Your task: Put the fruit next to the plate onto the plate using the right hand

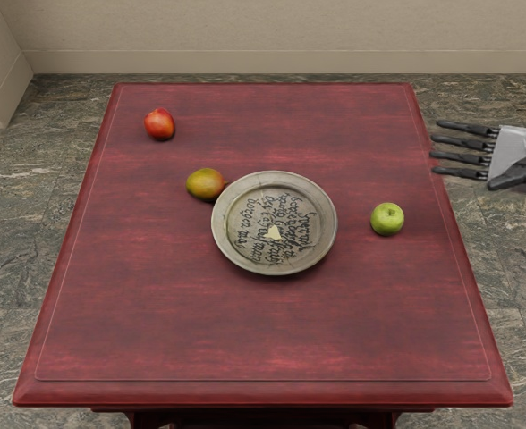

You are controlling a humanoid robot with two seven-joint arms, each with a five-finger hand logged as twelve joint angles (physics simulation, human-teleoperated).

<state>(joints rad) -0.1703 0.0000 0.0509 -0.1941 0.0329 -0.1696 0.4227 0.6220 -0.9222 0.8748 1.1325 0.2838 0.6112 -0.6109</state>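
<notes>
A round grey-green plate [236, 201] with dark lettering lies at the middle of the red table. A yellow-red mango [206, 183] rests just off the plate's upper left rim, almost touching it. A green apple [387, 218] sits a short way to the plate's right, apart from it. A red apple [159, 123] lies farther off at the back left. My right hand [464, 150] hovers beyond the table's right edge, fingers straight and spread, pointing left, holding nothing. It is well up and right of the green apple.
The red wooden table [263, 331] has a raised border near its edges. Stone floor surrounds it, with a beige wall at the back. The left arm does not show.
</notes>
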